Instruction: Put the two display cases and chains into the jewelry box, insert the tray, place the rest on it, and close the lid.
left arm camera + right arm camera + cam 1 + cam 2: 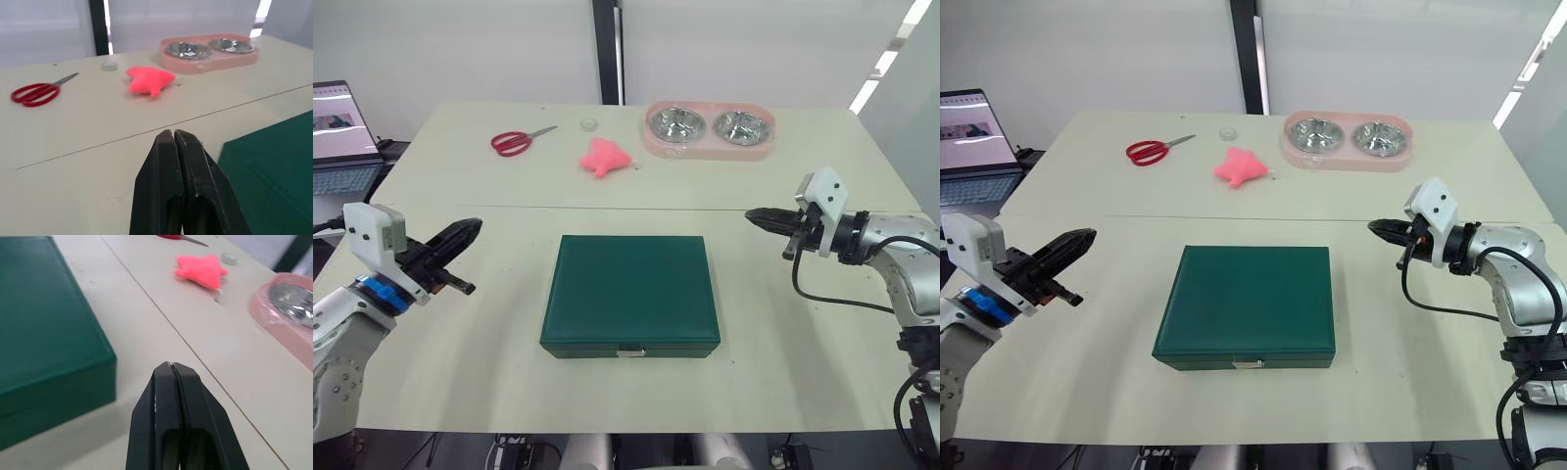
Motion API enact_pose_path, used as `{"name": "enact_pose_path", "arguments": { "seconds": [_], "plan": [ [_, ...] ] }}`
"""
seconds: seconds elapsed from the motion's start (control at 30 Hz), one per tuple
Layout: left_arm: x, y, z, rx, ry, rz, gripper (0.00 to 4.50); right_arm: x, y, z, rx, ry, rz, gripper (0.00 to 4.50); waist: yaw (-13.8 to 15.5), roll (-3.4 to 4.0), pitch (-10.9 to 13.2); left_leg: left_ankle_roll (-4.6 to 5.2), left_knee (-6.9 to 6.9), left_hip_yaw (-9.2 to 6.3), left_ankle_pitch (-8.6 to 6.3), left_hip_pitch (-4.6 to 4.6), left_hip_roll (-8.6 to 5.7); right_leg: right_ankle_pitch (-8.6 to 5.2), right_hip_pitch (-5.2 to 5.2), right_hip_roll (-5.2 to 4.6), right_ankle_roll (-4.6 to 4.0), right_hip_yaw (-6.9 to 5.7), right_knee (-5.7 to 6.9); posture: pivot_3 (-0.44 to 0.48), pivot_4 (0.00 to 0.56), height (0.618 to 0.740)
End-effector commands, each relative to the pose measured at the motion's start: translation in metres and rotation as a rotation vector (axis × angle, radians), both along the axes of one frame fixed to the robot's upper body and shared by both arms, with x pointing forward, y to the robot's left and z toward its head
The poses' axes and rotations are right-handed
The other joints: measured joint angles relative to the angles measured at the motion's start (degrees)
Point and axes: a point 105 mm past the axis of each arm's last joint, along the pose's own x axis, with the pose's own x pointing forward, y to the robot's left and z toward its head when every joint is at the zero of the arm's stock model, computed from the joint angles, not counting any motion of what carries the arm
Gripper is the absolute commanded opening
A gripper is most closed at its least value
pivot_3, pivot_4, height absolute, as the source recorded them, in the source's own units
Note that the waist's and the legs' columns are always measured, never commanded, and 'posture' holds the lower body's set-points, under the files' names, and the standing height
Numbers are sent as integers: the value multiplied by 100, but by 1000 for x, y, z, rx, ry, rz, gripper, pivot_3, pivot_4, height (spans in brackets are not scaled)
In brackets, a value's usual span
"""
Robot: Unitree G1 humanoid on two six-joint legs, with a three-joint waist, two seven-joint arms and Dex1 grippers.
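Observation:
The dark green jewelry box [630,292] lies at the middle of the table with its lid [632,280] down flat and a small metal clasp [629,351] at its front. My left gripper [470,228] hovers to the left of the box, shut and holding nothing. My right gripper [753,216] hovers off the box's far right corner, also shut and empty. Both point inward toward the box. The display cases, chains and tray are out of view.
At the back of the table lie red scissors [514,141], a small clear cap [589,124], a pink star-shaped toy [604,158] and a pink double pet bowl [709,129]. A laptop [339,137] stands off the table's left edge.

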Motion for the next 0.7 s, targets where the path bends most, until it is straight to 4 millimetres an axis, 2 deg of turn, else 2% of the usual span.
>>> {"name": "enact_pose_path", "arguments": {
  "seconds": [0.03,0.17,0.3,0.43,0.7],
  "plan": [
    [18,18,-1,55,-56,138,34,0,-29,7,-24,-150,-137,0,10,0,0,-2,-1,0,1,2,0,0,2,0,0,0,0,0,150,740],
    [37,31,-23,84,-11,263,34,-7,-55,-20,-40,-178,-265,0,37,-2,-2,-14,-2,2,8,2,0,0,2,0,0,-1,-2,0,150,740],
    [41,40,-49,149,26,324,34,-15,-74,-46,-50,-194,-357,0,32,-2,-2,-15,-2,6,9,4,1,0,2,-1,1,1,0,0,150,740],
    [37,50,-66,180,58,359,34,-13,-88,-48,-30,-229,-436,0,4,-2,-2,-16,-1,10,9,8,2,0,-2,0,1,3,10,0,150,740],
    [29,54,-77,146,70,353,34,-6,-102,-48,-13,-249,-506,0,15,-3,-2,-17,-1,9,9,8,2,0,0,-2,1,2,9,0,150,740]
  ]
}}
